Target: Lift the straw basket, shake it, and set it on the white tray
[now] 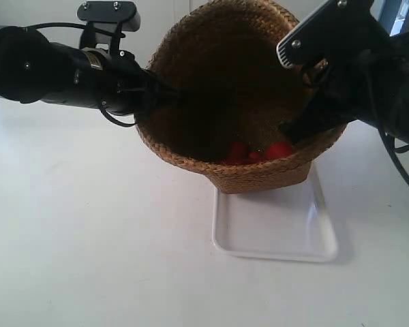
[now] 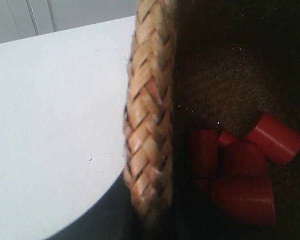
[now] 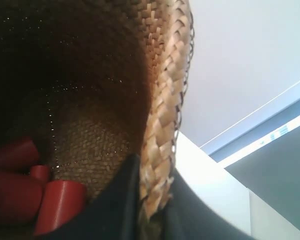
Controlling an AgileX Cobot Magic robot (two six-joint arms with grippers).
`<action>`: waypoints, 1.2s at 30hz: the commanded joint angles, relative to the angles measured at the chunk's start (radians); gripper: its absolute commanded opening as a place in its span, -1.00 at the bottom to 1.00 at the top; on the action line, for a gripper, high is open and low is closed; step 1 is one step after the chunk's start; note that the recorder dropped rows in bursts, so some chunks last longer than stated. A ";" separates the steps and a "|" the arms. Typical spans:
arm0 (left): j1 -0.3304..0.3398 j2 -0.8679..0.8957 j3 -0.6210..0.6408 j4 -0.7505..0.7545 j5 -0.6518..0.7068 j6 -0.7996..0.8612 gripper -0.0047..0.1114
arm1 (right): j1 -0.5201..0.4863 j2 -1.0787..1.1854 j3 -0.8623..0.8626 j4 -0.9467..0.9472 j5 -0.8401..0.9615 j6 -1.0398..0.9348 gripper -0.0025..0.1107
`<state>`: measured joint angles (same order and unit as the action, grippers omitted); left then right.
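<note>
I'm holding the straw basket by its rim, with the left end effector and right end effector pinching opposite sides. It's tilting over the far end of the white tray; I can't tell if they touch. Red cylinders are lying inside. I'm judging this as shake-to-place. Next it needs levelling and lowering squarely onto the tray.

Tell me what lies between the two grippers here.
The straw basket, clamped at its rim by the left gripper and right gripper, with red cylindrical pieces lying inside. The exterior view shows most of it; both wrist views show the pieces.
</note>
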<state>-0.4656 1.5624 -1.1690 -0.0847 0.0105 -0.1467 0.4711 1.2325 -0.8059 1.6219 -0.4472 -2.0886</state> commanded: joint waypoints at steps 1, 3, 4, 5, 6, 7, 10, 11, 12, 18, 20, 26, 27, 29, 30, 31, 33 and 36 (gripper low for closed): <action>-0.002 -0.009 -0.002 0.041 -0.011 0.031 -0.92 | -0.006 -0.012 -0.012 -0.072 0.005 -0.054 -0.96; -0.002 -0.009 -0.002 0.041 -0.011 0.031 -0.92 | -0.006 -0.012 -0.012 -0.072 0.005 -0.054 -0.96; -0.002 -0.009 -0.002 0.041 -0.011 0.031 -0.92 | -0.006 -0.012 -0.012 -0.072 0.005 -0.054 -0.96; -0.002 -0.009 -0.002 0.041 -0.011 0.038 -0.92 | -0.006 -0.012 -0.012 -0.072 0.005 -0.054 -0.96; -0.002 -0.009 -0.002 0.041 -0.011 0.042 -0.92 | -0.006 -0.012 -0.012 -0.072 0.005 -0.054 -0.96; -0.002 -0.009 -0.002 0.041 -0.011 0.042 -0.92 | -0.006 -0.012 -0.012 -0.072 0.005 -0.054 -0.96; -0.002 -0.009 -0.002 0.041 -0.011 0.042 -0.92 | -0.006 -0.012 -0.012 -0.128 -0.008 -0.054 -0.96; -0.002 -0.009 -0.002 0.041 -0.011 0.042 -0.92 | -0.006 -0.014 -0.012 -0.144 -0.008 -0.054 -0.96; -0.002 -0.009 -0.002 0.041 -0.011 0.042 -0.92 | -0.006 -0.014 -0.012 -0.147 -0.010 -0.054 -0.96; -0.002 -0.009 -0.002 0.041 -0.011 0.042 -0.92 | -0.006 -0.014 -0.014 -0.267 -0.035 0.358 -0.96; -0.002 -0.009 -0.002 0.041 -0.011 0.042 -0.92 | -0.006 -0.014 -0.014 -0.303 -0.084 0.579 -0.96; -0.002 -0.009 -0.002 0.041 -0.011 0.042 -0.92 | -0.006 -0.014 -0.014 -0.326 -0.129 0.883 -0.96; -0.002 -0.009 -0.002 0.041 -0.011 0.042 -0.92 | -0.006 -0.014 -0.014 -0.346 -0.109 0.888 -0.96; -0.002 -0.009 -0.002 0.041 -0.011 0.042 -0.92 | -0.006 -0.014 -0.014 -0.399 -0.042 0.888 -0.96; -0.002 -0.009 -0.002 0.041 -0.011 0.042 -0.92 | -0.006 -0.014 -0.014 -0.432 0.000 0.899 -0.96; -0.002 -0.009 -0.002 0.041 -0.011 0.042 -0.92 | -0.006 -0.014 -0.014 -0.462 0.039 0.928 -0.96; -0.002 -0.009 -0.002 0.041 -0.011 0.042 -0.92 | -0.006 -0.014 -0.014 -0.554 0.112 1.019 -0.96; -0.002 -0.009 -0.002 0.041 -0.011 0.042 -0.92 | -0.006 -0.014 -0.014 -0.697 0.171 1.203 -0.96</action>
<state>-0.4638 1.5606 -1.1713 -0.0761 -0.0285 -0.1332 0.4674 1.2325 -0.8059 1.1137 -0.3473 -1.0314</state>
